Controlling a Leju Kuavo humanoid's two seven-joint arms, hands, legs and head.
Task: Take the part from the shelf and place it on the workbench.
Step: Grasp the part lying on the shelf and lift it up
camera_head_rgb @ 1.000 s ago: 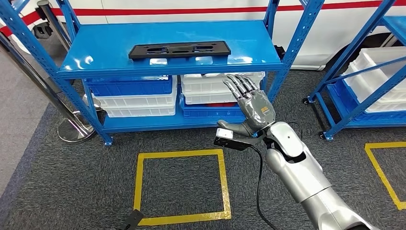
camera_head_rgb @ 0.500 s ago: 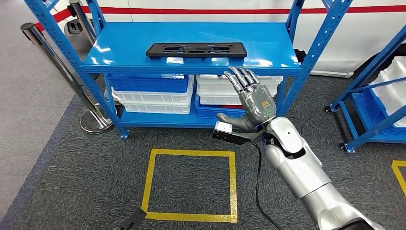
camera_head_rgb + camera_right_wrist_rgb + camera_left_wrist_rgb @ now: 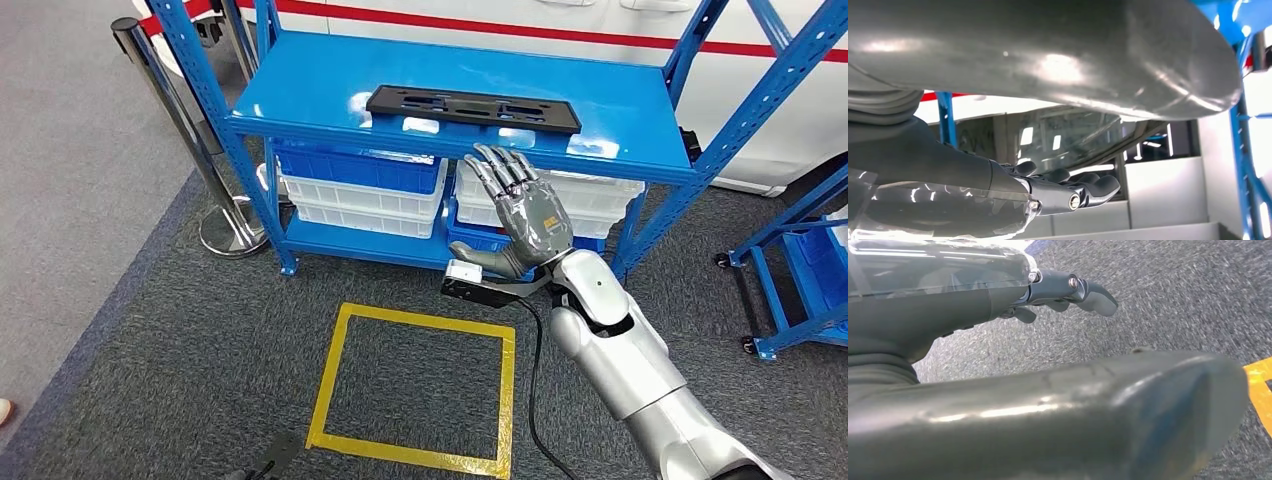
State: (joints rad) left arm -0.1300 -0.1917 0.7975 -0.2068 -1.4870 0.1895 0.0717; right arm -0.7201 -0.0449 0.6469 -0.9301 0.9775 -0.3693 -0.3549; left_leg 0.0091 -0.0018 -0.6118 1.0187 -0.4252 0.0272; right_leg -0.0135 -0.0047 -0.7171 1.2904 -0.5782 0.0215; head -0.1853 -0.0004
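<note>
One black part (image 3: 472, 107) lay flat on the blue shelf's (image 3: 300, 100) top level, near its front edge — untouched. I had the right robot hand (image 3: 527, 214) raised in front of the shelf, just below that edge, fingers spread and straight, holding nothing. My left robot hand (image 3: 1068, 292) hung over grey carpet (image 3: 150, 340) — fingers loosely extended, nothing in it. White and blue bins (image 3: 362, 190) sat on the lower levels.

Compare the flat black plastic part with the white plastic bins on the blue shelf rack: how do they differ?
The flat black plastic part lies alone on the top shelf, long, thin, with cut-outs; the white plastic bins sit stacked below it, deep and boxy. The part is dark, the bins pale. Neither is touched by the open right hand.
</note>
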